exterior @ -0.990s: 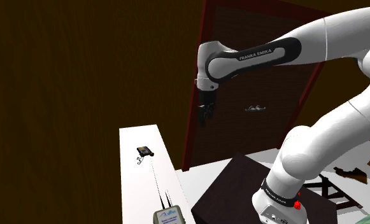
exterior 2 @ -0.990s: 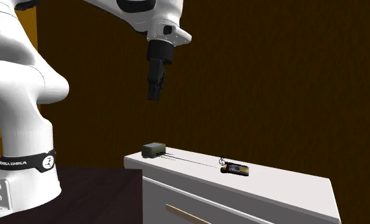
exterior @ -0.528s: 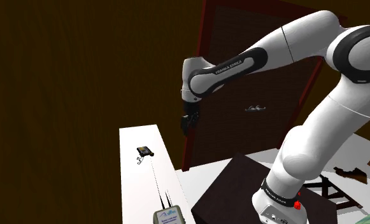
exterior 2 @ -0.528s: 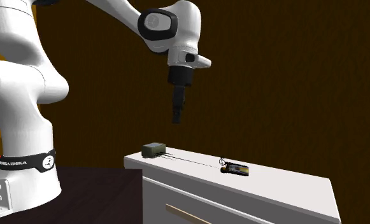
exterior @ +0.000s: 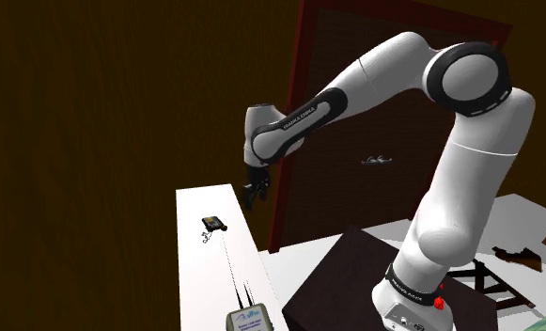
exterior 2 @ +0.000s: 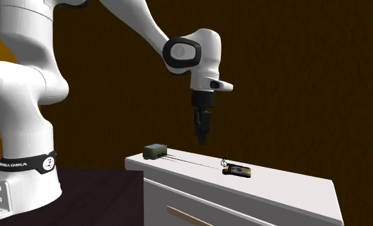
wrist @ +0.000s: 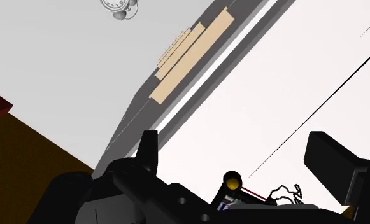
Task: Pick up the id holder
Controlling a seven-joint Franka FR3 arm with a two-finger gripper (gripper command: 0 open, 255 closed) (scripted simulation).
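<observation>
We are counting one gripper point(exterior: 253, 195) point(exterior 2: 202, 135) point(wrist: 237, 147), one id holder point(exterior: 213, 224) point(exterior 2: 237, 171) point(wrist: 231, 186) and one small grey box point(exterior: 246, 320) point(exterior 2: 154, 151). The id holder, a small dark rectangle with a yellow face and a curly chain, is lying flat on the white cabinet top point(exterior: 200, 273) point(exterior 2: 287, 187), left of centre in the shoulder view. The gripper is hanging above it, fingers wide apart and gripping nothing.

Downward tool point(exterior 2: 202, 139), fingers point(wrist: 330, 162) apart
</observation>
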